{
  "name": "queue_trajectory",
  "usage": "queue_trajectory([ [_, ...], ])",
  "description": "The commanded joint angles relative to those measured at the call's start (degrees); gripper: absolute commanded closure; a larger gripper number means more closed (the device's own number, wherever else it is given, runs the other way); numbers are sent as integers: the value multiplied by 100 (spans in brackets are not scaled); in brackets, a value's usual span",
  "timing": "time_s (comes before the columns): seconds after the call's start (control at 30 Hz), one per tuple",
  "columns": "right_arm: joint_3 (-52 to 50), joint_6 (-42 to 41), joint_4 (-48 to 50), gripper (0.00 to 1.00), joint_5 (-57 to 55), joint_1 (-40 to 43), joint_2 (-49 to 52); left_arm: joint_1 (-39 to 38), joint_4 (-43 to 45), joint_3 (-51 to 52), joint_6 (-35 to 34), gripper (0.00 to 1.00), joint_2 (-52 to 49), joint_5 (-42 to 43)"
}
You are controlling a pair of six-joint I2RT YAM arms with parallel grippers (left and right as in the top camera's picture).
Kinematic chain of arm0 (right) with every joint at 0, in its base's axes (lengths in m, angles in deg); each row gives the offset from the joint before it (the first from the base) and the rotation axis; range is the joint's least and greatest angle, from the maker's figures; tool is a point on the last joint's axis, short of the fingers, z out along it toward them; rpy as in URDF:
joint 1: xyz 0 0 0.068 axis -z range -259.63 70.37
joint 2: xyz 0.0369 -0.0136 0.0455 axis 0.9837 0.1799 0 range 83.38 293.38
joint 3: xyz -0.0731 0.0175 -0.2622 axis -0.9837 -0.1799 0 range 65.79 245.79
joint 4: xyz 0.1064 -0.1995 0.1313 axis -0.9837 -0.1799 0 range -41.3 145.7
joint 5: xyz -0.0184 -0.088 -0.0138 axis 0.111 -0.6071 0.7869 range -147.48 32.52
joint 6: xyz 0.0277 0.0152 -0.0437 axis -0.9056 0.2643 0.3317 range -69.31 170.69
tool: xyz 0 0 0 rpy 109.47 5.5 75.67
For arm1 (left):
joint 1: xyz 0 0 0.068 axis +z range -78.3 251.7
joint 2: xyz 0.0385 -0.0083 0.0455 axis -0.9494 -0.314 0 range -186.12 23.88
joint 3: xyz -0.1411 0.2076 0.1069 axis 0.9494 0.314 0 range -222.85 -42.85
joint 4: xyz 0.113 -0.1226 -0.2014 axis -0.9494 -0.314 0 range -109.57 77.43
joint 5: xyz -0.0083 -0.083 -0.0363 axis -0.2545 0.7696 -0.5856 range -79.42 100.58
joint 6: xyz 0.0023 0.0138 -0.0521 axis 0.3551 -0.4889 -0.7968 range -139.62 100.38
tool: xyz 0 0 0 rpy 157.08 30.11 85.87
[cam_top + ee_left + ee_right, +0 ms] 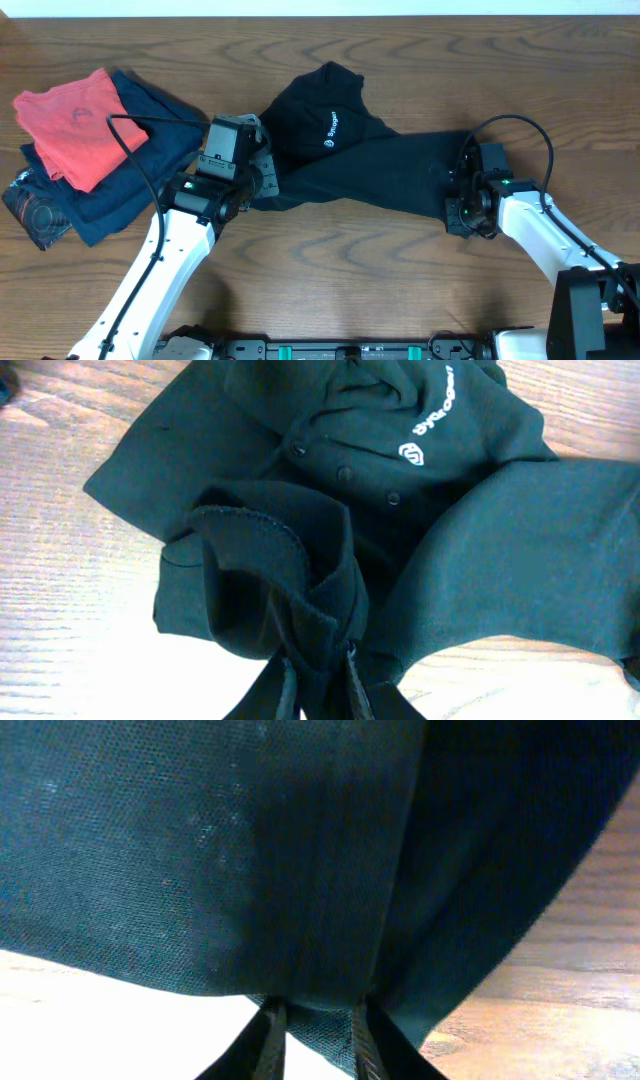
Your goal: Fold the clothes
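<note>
Black T-shirt, one only, gripped by left pincer and right pincer.

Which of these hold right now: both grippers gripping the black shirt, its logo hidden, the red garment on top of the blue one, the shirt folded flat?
1. The left gripper and the right gripper each pinch the black shirt. True.
2. The white logo is hidden, face down. False: it faces up, in plain view.
3. The coral-red garment lies on the navy-blue garment. True.
4. The black shirt is folded flat. False: it lies bunched and twisted between the arms.
</note>
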Motion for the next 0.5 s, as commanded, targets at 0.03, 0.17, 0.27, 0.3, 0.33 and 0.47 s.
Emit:
queue_trajectory([
  [0.03, 118, -20, 9, 79, 278, -79, 15, -2, -31, 22, 39, 84, -28, -9],
  [0.17, 111, -17, 9, 71, 352, -79, 15, -2, -31, 22, 39, 84, -28, -9],
  [0.27, 101, -17, -4, 70, 350, -79, 15, -2, -31, 22, 42, 84, -28, -9],
  [0.3, 96, -17, 0, 71, 348, -79, 15, -2, -31, 22, 39, 84, -28, -9],
  [0.33, 96, -20, 15, 74, 343, -76, 15, -2, -31, 22, 39, 84, -28, -9],
  [0.47, 96, -131, 197, 99, 304, -79, 15, -2, -28, 22, 39, 84, -28, -9],
])
